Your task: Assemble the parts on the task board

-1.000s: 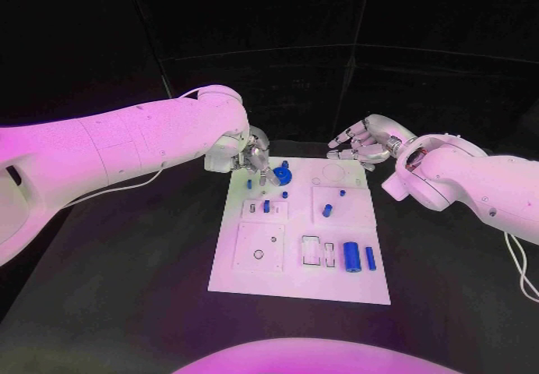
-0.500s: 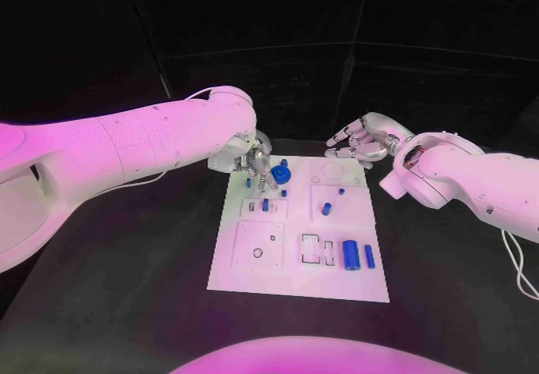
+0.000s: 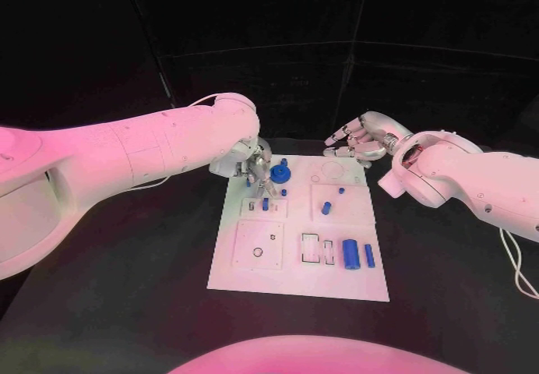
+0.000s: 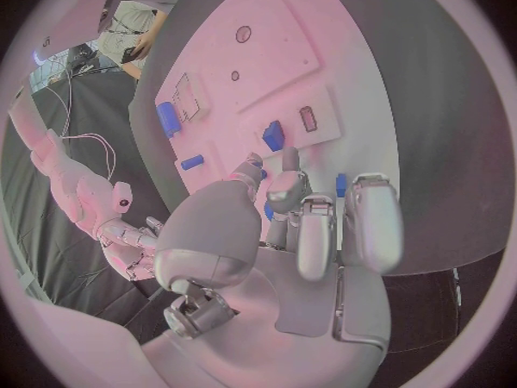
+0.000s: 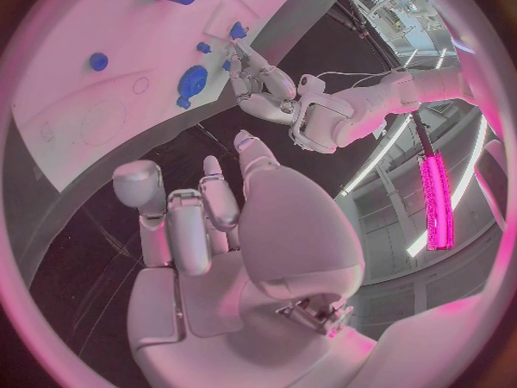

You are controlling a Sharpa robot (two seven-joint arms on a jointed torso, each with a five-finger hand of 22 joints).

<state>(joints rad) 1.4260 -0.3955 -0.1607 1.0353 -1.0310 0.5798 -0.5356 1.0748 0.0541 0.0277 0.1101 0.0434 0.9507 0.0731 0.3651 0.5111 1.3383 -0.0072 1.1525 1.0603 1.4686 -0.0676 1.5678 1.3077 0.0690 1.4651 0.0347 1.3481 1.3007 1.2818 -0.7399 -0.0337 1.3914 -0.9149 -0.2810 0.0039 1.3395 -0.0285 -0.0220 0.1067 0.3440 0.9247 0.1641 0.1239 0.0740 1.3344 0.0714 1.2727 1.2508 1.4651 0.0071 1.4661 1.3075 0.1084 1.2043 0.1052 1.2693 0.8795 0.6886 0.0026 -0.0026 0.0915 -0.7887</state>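
Head view: the task board [image 3: 294, 269], a white plate, lies lengthwise on the black worktop [image 3: 124, 296], its long axis running from near to far. My left hand [image 3: 249, 162] hangs over the board's far-left corner, fingers pointing down toward the plate. Just to its right sits a blue round part [image 3: 281, 172] with a small upright stub; in the right wrist view the same disc [image 5: 193, 81] lies beside the left hand's fingertips [image 5: 239, 60]. Whether those fingers pinch a small piece I cannot tell: the left wrist view shows blue [image 4: 268, 209] between the fingers, but contact is not clear.

My right hand [image 3: 357, 140] hovers beyond the board's far-right corner, off the plate, fingers curled loosely inward and holding nothing that I can see.

The remaining parts lie nearer me. One small blue peg stands in the left recess just near of the left hand; another peg [image 3: 327, 208] stands in the right recess. A blue cylinder [image 3: 351, 255] and a slimmer blue bar [image 3: 370, 256] lie side by side near the board's near-right corner, both with long axes running near to far, parallel to the board.

Judgement: the left hand is the nearer one to the round part and the left peg, which lie right and near of it; the coming move turns on that short offset.
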